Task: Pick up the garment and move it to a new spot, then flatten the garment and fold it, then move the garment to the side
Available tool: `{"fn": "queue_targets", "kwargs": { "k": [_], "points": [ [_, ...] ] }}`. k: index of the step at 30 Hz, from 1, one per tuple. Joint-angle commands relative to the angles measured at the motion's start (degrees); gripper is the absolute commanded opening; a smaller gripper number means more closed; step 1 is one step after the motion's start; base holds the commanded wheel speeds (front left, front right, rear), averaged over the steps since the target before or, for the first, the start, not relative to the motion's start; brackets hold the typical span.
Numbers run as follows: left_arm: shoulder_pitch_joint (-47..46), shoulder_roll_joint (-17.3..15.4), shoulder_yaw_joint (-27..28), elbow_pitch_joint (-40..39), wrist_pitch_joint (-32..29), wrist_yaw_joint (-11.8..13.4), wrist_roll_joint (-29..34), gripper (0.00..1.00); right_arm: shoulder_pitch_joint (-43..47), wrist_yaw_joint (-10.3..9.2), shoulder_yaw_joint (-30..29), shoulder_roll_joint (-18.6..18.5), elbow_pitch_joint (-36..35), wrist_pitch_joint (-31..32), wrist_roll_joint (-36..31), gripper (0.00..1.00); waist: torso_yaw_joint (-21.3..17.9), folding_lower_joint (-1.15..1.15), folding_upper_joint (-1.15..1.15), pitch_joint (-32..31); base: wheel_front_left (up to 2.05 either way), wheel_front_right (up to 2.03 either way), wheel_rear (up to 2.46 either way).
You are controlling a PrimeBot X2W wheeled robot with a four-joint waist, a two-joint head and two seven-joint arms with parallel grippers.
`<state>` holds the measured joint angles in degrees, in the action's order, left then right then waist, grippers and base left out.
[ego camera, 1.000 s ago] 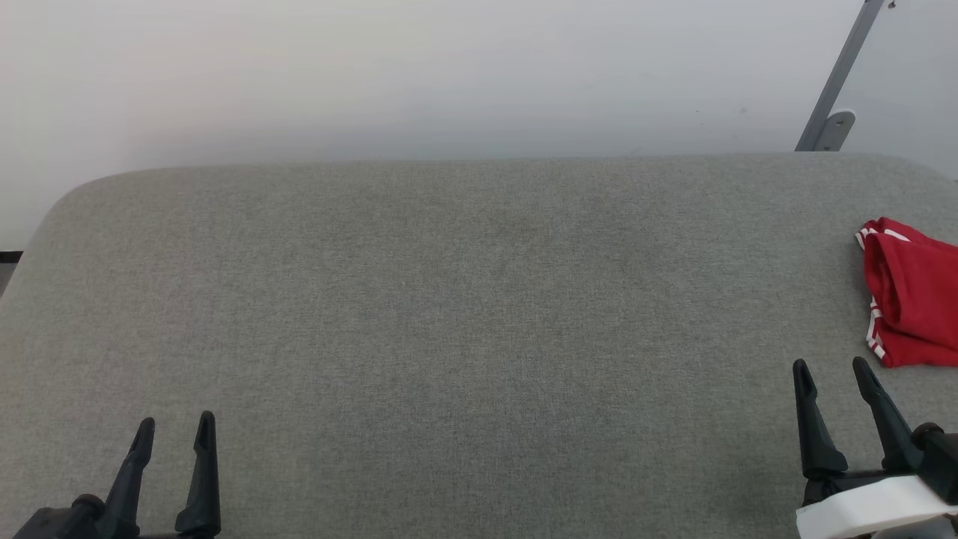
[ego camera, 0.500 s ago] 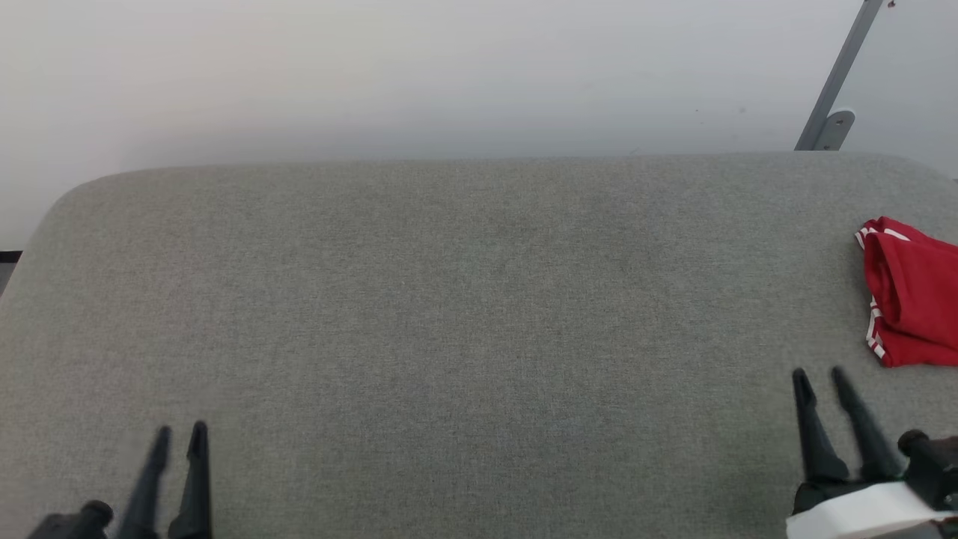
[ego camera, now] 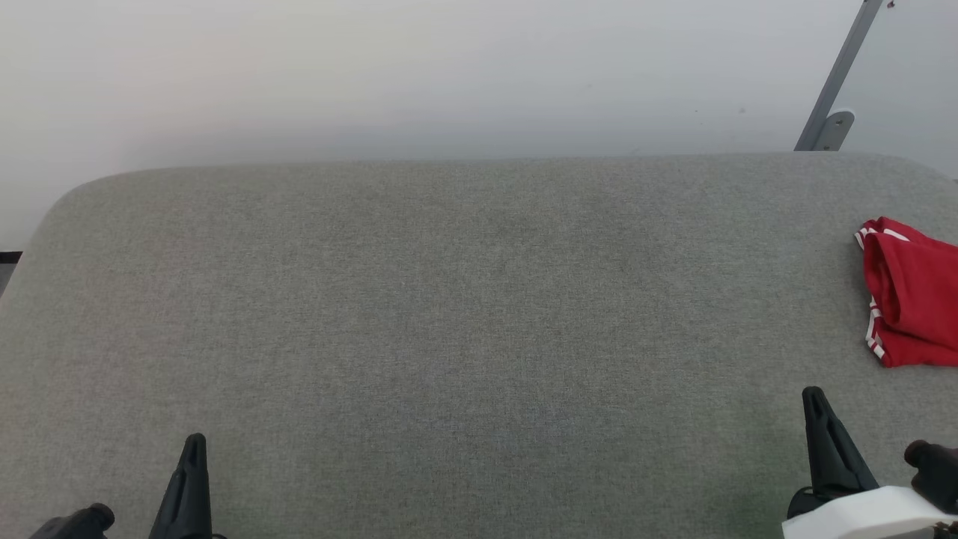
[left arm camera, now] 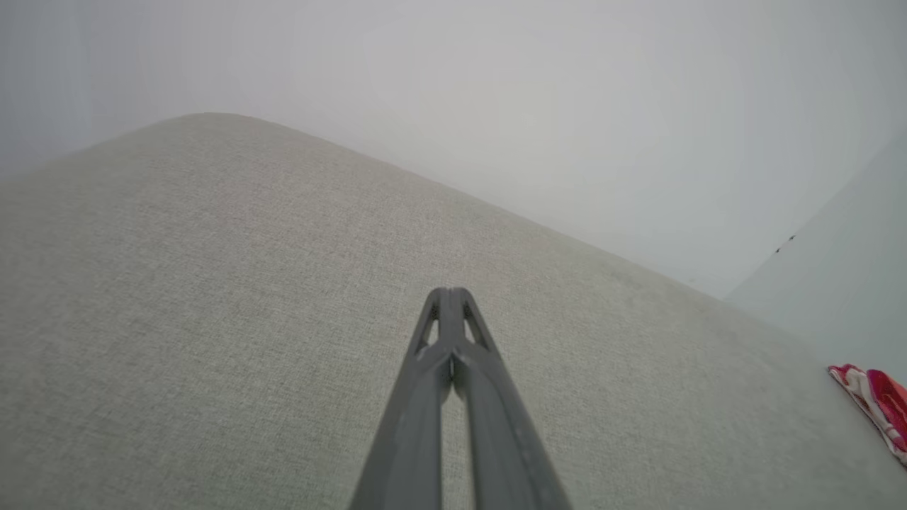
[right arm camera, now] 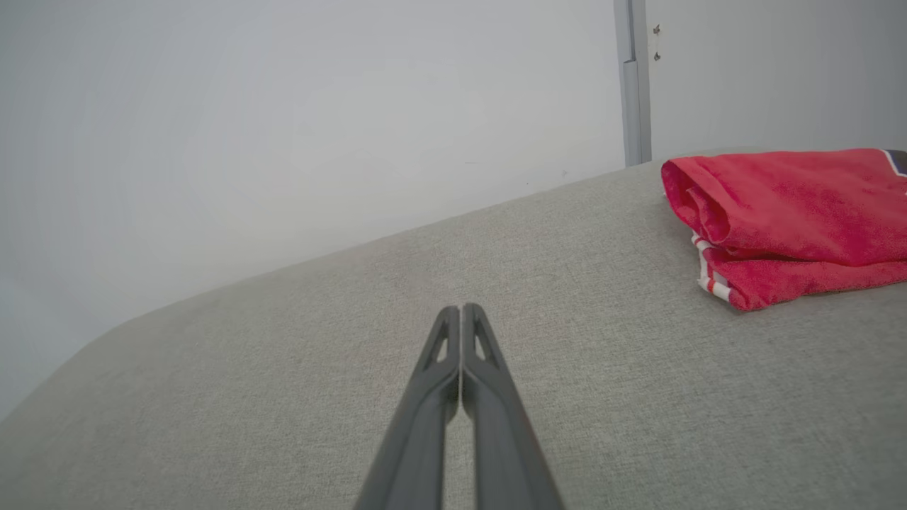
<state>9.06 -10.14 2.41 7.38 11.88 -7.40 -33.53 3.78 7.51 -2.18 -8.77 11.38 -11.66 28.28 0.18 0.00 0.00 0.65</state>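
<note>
At the right edge of the grey padded surface (ego camera: pixel 479 299), the garment (ego camera: pixel 913 296) lies folded in a compact bundle, so with the left gripper (ego camera: pixel 194 442) and right gripper (ego camera: pixel 811 394) pressed together on nothing over that surface's near edge, any retreat should steer clear of the fold.

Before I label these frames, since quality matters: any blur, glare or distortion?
Head view: even, soft light, no glare, sharp. Left wrist view: hazy, low contrast; the garment at the frame's edge is smeared. Right wrist view: garment crisp, soft shadow beneath it.
</note>
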Motion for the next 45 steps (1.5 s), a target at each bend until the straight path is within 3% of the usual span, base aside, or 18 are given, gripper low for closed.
{"fn": "queue_targets", "kwargs": {
  "k": [1, 45],
  "points": [
    [-1.8, -0.2, 0.5, -0.5, -0.5, 0.0, -2.2, 0.00, -1.8, 0.00, -0.4, -0.1, -0.7, 0.6, 2.1, 0.00, 0.0, 0.00, 0.00, 0.0, 0.00, 0.00, 0.00],
    [-9.0, 3.3, 2.0, 3.2, -9.5, -0.1, -32.1, 0.00, -6.3, -0.01, -2.5, 3.0, 0.9, 9.8, 34.4, 0.00, -0.1, 0.00, 0.00, -0.2, 0.00, 0.00, 0.00]
  ]
}}
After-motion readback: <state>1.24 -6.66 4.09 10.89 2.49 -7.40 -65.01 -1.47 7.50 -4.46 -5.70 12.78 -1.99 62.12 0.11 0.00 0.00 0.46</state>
